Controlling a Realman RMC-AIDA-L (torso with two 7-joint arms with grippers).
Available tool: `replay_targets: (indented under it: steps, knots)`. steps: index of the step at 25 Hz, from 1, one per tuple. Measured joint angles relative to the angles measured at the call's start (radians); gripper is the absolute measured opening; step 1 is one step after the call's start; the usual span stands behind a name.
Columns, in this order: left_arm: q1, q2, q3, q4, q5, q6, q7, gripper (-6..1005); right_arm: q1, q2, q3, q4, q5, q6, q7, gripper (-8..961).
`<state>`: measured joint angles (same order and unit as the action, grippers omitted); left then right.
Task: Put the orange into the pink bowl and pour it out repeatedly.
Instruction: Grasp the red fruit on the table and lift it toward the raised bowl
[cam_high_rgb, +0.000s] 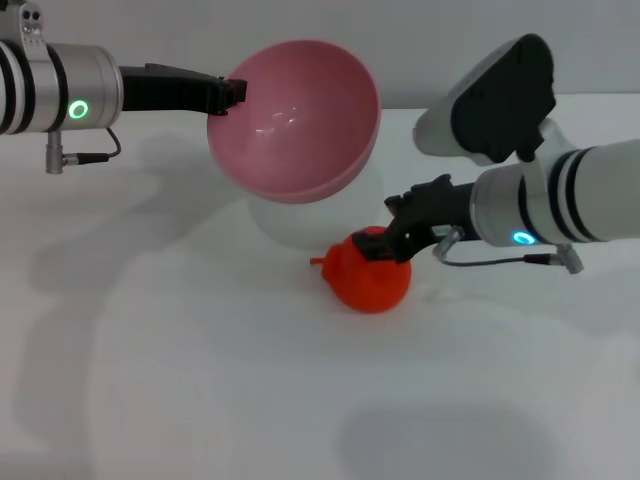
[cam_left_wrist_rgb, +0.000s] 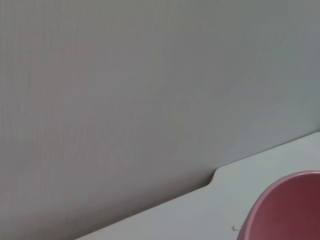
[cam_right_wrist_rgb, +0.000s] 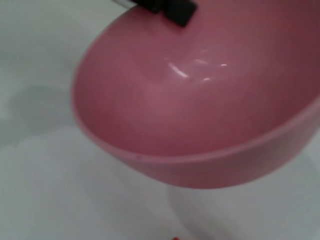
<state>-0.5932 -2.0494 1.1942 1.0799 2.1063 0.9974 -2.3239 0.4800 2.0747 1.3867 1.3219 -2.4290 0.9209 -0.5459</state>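
The pink bowl hangs tilted above the table, its opening turned toward me and nothing inside it. My left gripper is shut on its rim at the left. The bowl fills the right wrist view, where a left fingertip clamps the rim. Only the bowl's edge shows in the left wrist view. The orange lies on the white table below and right of the bowl. My right gripper is open above the orange's upper right side, not yet gripping it.
A whitish round shape sits on the table directly under the bowl, just left of the orange. The table's far edge and a grey wall lie behind.
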Motion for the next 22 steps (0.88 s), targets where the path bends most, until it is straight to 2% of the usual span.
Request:
replay_targets:
  steps: [12, 22]
  knots:
    - [-0.001, -0.003, -0.001, 0.0, 0.0, 0.001, 0.0, 48, 0.001, 0.001, -0.034, -0.08, 0.034, -0.005, 0.008, 650]
    - [-0.001, -0.003, 0.009, 0.0, -0.002, 0.003, 0.0, 48, 0.018, 0.004, -0.078, -0.16, 0.036, -0.102, 0.007, 650]
